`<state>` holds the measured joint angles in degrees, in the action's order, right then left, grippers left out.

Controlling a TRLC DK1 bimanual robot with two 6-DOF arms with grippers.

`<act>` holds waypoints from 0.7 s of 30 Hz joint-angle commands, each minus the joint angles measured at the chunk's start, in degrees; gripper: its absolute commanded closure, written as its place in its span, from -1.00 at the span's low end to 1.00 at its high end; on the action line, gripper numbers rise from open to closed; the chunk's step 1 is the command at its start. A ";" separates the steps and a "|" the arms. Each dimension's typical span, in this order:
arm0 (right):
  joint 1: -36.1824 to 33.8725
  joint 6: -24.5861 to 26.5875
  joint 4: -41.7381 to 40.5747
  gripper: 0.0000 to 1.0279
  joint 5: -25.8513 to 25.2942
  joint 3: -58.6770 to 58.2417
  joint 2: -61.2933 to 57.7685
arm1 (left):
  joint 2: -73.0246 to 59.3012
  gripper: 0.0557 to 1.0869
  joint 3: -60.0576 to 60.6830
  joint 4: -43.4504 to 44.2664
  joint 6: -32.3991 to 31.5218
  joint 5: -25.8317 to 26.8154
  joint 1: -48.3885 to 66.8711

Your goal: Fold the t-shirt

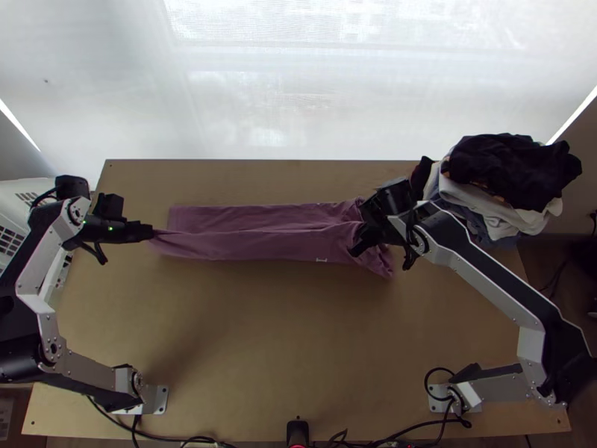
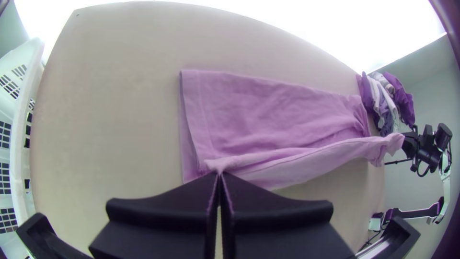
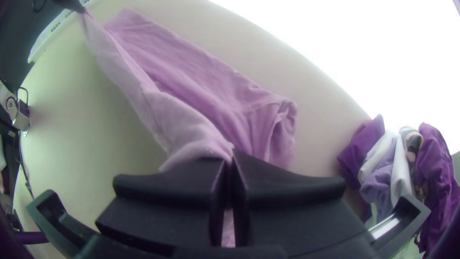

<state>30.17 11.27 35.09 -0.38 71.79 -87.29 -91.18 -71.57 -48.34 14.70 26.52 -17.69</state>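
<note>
Showing in left wrist view: stitched t-shirt hem (image 2: 197,108).

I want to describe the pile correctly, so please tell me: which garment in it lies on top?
The large, bunched dark one, at the pile's right in the top view. It lies over the white garment; the other dark cloth sits lower, at the left edge.

Mauve t-shirt (image 1: 261,243), folded into a long narrow strip across the far part of the bench (image 1: 246,343), near edge drawn taut and raised, one end crumpled.
</note>
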 commanded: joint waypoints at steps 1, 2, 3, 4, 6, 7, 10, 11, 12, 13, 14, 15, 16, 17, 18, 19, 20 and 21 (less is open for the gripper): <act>-3.37 1.56 -2.04 0.95 0.03 4.68 -6.05 | -6.56 0.93 -6.74 1.93 -2.83 -0.07 1.70; -3.81 1.65 -2.31 0.95 0.03 5.47 -7.02 | -7.61 0.93 -7.53 2.02 -3.10 -0.16 1.96; -4.25 1.74 -2.40 0.95 0.03 6.35 -8.08 | -8.67 0.93 -8.41 2.11 -3.27 -0.24 2.22; -4.42 1.92 -2.40 0.95 0.03 7.14 -9.13 | -9.63 0.93 -9.11 2.11 -3.45 -0.42 2.49; -4.95 2.18 -2.48 0.95 0.03 8.72 -10.89 | -11.48 0.93 -10.70 2.19 -3.80 -0.60 3.02; -5.12 2.44 -2.57 0.95 0.03 9.33 -11.68 | -12.45 0.93 -11.49 2.19 -3.89 -0.77 3.19; -5.92 3.15 -3.01 0.95 0.12 10.74 -13.88 | -14.47 0.93 -12.89 2.46 -4.33 -1.04 3.89; -6.09 3.41 -3.27 0.95 0.12 11.27 -14.67 | -15.17 0.93 -13.33 2.55 -4.42 -1.04 3.98; -6.36 3.50 -3.54 0.95 0.12 11.88 -15.46 | -15.79 0.93 -13.77 2.55 -4.50 -1.12 4.07; -6.53 3.59 -3.89 0.95 0.12 12.50 -16.25 | -16.49 0.93 -14.21 2.55 -4.50 -1.12 4.25; -6.62 3.59 -3.98 0.95 0.12 13.38 -17.13 | -17.02 0.93 -14.56 2.55 -4.50 -1.12 4.33; -6.88 3.59 -3.98 0.95 0.12 14.34 -18.10 | -17.46 0.93 -14.83 2.55 -4.59 -1.12 4.51; -7.06 3.59 -3.98 0.95 0.12 15.40 -19.06 | -17.90 0.93 -15.18 2.63 -4.59 -1.21 4.60; -7.15 3.59 -3.98 0.95 0.12 16.45 -20.12 | -18.34 0.93 -15.53 2.55 -4.59 -1.30 4.69; -7.23 3.67 -3.98 0.95 0.12 17.51 -21.00 | -18.69 0.93 -15.88 2.63 -4.59 -1.30 4.77; -7.32 3.76 -3.98 0.95 0.12 18.65 -21.79 | -19.04 0.93 -16.14 2.63 -4.68 -1.30 4.77; -7.41 3.85 -3.89 0.95 0.12 19.71 -22.67 | -19.21 0.93 -16.41 2.55 -4.77 -1.30 4.77; -7.41 4.03 -3.89 0.95 0.12 20.85 -23.54 | -19.48 0.93 -16.67 2.55 -4.86 -1.30 4.77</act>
<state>23.62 14.70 31.53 -0.16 86.43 -105.19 -107.77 -85.82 -45.82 10.26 25.36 -13.45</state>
